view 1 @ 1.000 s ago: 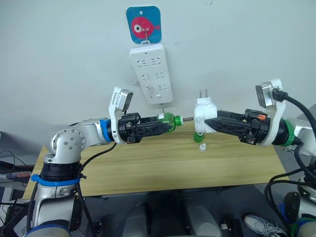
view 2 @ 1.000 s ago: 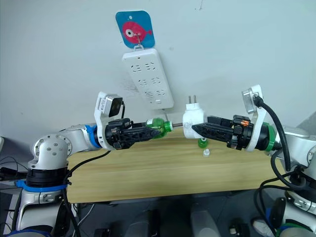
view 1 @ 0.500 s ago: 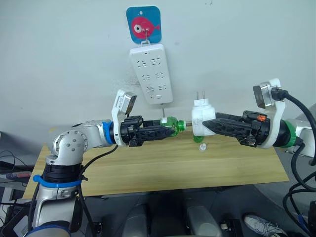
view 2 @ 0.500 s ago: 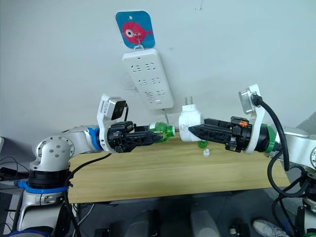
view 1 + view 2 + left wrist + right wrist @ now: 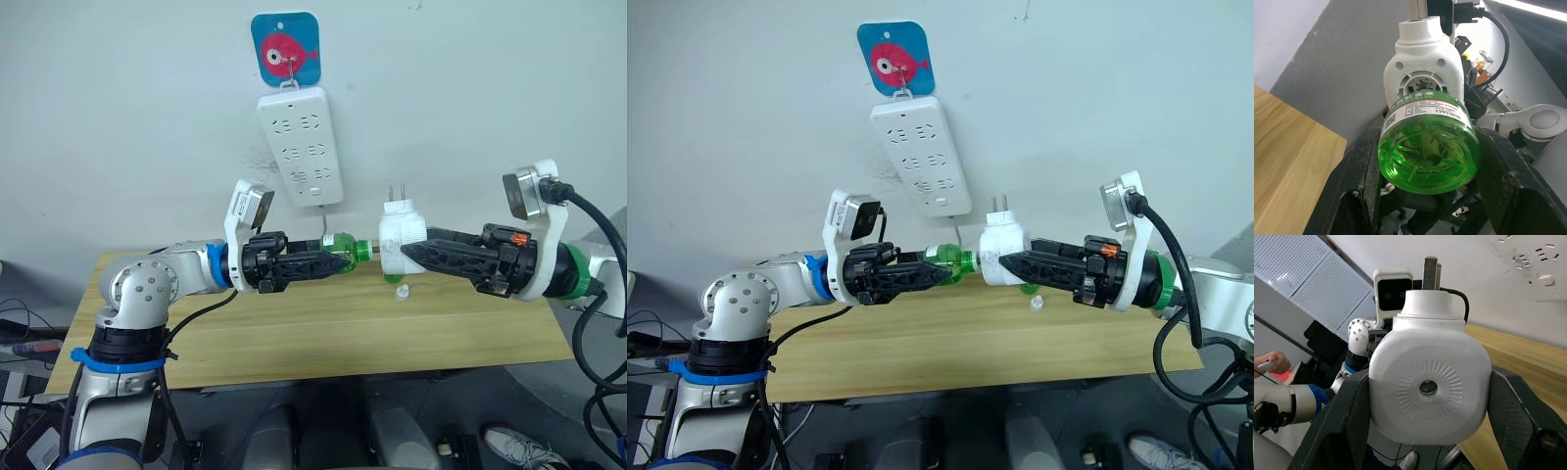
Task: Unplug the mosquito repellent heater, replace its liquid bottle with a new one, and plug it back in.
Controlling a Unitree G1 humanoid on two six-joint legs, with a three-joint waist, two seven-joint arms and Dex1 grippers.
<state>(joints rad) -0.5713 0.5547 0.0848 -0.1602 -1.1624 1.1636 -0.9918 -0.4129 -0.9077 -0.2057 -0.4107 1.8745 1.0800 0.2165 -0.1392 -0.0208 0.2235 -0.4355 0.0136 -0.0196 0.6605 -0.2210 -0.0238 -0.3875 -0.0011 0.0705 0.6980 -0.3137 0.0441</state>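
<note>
Left gripper [image 5: 328,262] is clamped on the green bottle [image 5: 342,249] and the right gripper [image 5: 409,252] pinches the heater [image 5: 400,235], both arms reaching in level toward mid-frame above the table [image 5: 294,333], prongs pointing up. Bottle neck sits right at the heater. Left wrist view shows the heater's ribbed socket behind the bottle [image 5: 1427,147]; right wrist view shows its round vent [image 5: 1427,388].

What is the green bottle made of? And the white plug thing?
The green bottle looks like clear, shiny plastic: you can see through its base. The white heater looks like smooth, matte, solid plastic with moulded ridges. Its prongs look like metal.
</note>
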